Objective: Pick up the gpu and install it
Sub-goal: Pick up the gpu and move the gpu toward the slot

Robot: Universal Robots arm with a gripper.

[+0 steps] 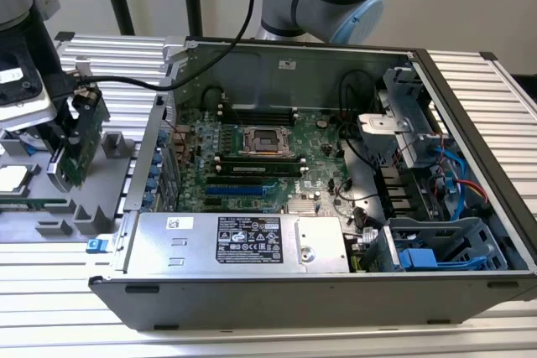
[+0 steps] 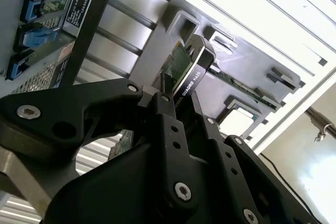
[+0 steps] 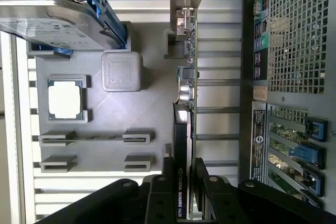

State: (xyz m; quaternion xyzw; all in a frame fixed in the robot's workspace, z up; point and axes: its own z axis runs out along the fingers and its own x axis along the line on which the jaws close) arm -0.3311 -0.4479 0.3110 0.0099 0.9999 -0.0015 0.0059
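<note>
Black fingers (image 3: 159, 200) clamp the gpu (image 3: 181, 129) edge-on between the grey tray (image 3: 147, 114) and the case (image 3: 294, 51).

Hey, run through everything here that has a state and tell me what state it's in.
computer case: lying on its side, cover off.
gripper: shut on the gpu.
gpu: upright, clamped, outside the computer case.
processor chip: resting in the tray.

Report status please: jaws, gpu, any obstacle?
Gripper jaws shut on the gpu. Gpu upright over gray tray, outside the case. Its wall stands between gpu and motherboard.
</note>
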